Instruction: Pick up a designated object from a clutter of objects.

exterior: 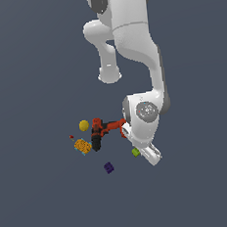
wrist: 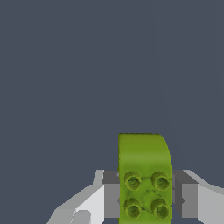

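The designated object, a small lime-green studded block (wrist: 144, 175), sits between my gripper's (wrist: 145, 199) two grey fingers (wrist: 111, 199), which press flush against its two sides. In the exterior view the green block (exterior: 135, 152) shows at the tip of the white hand, where my gripper (exterior: 139, 154) is lowered over it. The clutter lies toward the exterior view's left: a red-and-black power drill (exterior: 101, 131), a yellow ball (exterior: 83, 125), an orange patterned block (exterior: 82, 146), a dark purple block (exterior: 109, 167) and a tiny red bit (exterior: 71, 136).
The drill's red end reaches close to the white hand (exterior: 144, 127). The floor is plain dark grey all around. The arm's upper links (exterior: 127, 30) rise above the scene.
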Controlling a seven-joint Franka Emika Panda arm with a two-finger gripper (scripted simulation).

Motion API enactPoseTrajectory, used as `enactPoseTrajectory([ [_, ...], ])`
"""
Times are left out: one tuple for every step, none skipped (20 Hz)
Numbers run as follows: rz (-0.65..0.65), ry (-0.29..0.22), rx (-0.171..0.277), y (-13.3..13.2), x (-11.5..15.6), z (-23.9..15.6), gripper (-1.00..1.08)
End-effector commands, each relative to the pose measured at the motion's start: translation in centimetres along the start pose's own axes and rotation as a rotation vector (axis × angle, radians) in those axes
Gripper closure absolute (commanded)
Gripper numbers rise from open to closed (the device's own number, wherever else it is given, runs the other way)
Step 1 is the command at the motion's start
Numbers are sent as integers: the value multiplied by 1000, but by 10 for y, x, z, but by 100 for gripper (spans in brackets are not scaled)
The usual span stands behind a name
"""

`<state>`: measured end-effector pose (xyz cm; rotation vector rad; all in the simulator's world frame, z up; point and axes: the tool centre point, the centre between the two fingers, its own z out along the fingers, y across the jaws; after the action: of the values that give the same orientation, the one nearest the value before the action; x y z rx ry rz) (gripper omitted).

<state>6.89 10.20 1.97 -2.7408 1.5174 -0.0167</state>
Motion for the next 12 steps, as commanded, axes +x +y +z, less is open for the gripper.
enactPoseTrajectory([
  [0, 0, 0, 0, 0, 0, 108],
  [0, 0, 0, 0, 0, -1, 108],
  [0, 0, 0, 1, 1, -2, 108],
  [0, 0, 0, 2, 1, -4, 108],
  [0, 0, 0, 2, 2, -6, 108],
  [0, 0, 0, 3, 3, -9, 108],
  [0, 0, 0, 5, 4, -12, 108],
  [0, 0, 0, 6, 6, -15, 108],
  [0, 0, 0, 8, 7, -19, 108],
  [0, 0, 0, 10, 9, -24, 108],
  [0, -1, -1, 12, 11, -29, 108],
  [0, -1, -1, 14, 13, -35, 108],
])
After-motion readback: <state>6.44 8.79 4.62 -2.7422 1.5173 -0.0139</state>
